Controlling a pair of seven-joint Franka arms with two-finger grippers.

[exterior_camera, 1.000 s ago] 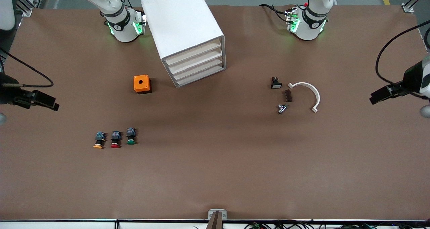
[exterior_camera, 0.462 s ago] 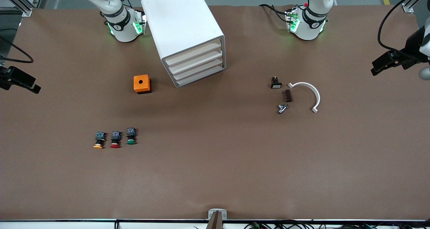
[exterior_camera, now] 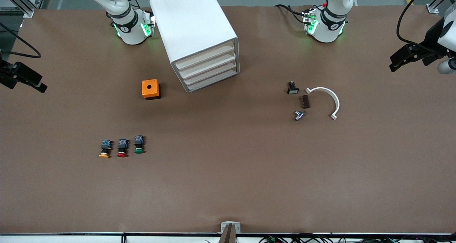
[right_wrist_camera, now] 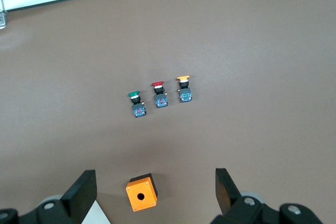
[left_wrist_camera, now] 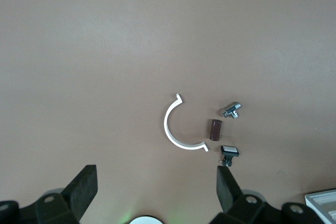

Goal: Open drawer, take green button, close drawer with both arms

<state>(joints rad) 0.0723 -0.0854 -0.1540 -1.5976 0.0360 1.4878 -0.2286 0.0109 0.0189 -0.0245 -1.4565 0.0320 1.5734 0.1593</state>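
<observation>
The white cabinet [exterior_camera: 194, 29] stands between the arm bases with all four drawers shut. The lower drawers [exterior_camera: 210, 78] sit flush. The green-capped button [exterior_camera: 139, 145] lies on the table in a row with a red one [exterior_camera: 122, 148] and an orange-yellow one [exterior_camera: 104, 149]. It also shows in the right wrist view [right_wrist_camera: 137, 103]. My right gripper [exterior_camera: 42, 88] [right_wrist_camera: 153, 190] hangs open and empty, high over the right arm's end of the table. My left gripper [exterior_camera: 393, 65] [left_wrist_camera: 155, 190] hangs open and empty, high over the left arm's end.
An orange box [exterior_camera: 150, 89] with a round hole sits beside the cabinet. Toward the left arm's end lie a white curved clip [exterior_camera: 329, 97], a small white-faced switch [exterior_camera: 292, 88], a brown block [exterior_camera: 305, 101] and a metal fitting [exterior_camera: 299, 115].
Both grippers have lifted and drawn back toward the base edge of the table. Nothing on the table has moved.
</observation>
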